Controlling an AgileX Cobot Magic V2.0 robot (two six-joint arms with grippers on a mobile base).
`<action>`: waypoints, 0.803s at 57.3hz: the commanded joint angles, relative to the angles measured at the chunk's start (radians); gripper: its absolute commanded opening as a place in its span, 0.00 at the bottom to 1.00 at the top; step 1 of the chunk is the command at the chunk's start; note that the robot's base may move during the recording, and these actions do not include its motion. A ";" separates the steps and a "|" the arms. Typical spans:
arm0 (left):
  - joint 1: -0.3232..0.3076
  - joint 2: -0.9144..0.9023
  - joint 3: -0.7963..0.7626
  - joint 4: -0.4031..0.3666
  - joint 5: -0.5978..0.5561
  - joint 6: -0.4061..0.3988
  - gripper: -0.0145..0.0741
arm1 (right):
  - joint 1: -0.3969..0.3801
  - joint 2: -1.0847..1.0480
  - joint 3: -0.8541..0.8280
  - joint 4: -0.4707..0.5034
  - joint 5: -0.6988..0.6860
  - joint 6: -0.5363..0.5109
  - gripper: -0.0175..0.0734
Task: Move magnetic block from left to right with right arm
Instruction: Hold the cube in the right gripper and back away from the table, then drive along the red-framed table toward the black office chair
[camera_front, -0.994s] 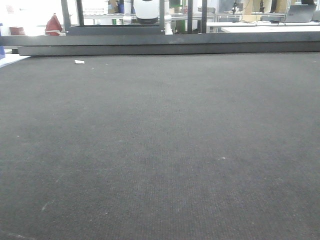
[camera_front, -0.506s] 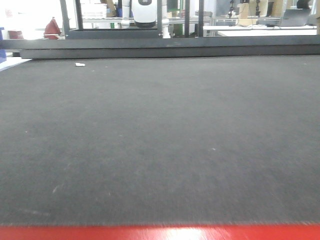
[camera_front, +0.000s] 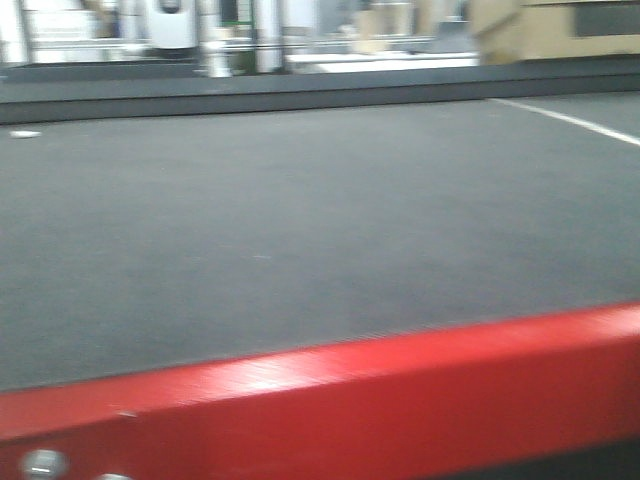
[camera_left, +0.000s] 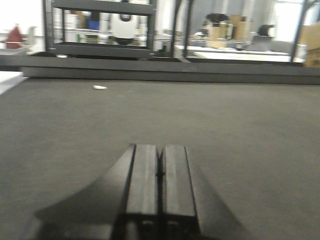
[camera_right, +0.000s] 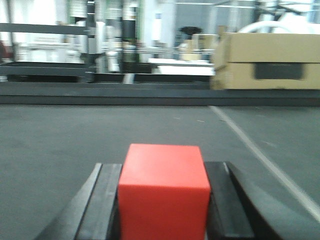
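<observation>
Seemingly magnetic block (camera_right: 163, 192) clamped inside right pincer (camera_right: 162, 172).

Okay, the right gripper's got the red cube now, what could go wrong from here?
1. The magnetic block sits between the right gripper's fingers, gripped only on two smooth sides. A quick swing could let it slip or twist.
2. A cardboard box stands beyond the mat on the right. Carrying the block too far that way might bump it.
</observation>
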 joint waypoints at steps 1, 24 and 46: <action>0.000 -0.012 0.008 -0.005 -0.086 0.000 0.02 | -0.005 0.008 -0.028 0.000 -0.091 -0.006 0.44; 0.000 -0.012 0.008 -0.005 -0.086 0.000 0.02 | -0.005 0.008 -0.028 0.000 -0.091 -0.006 0.44; 0.000 -0.012 0.008 -0.005 -0.086 0.000 0.02 | -0.005 0.008 -0.028 0.000 -0.091 -0.006 0.44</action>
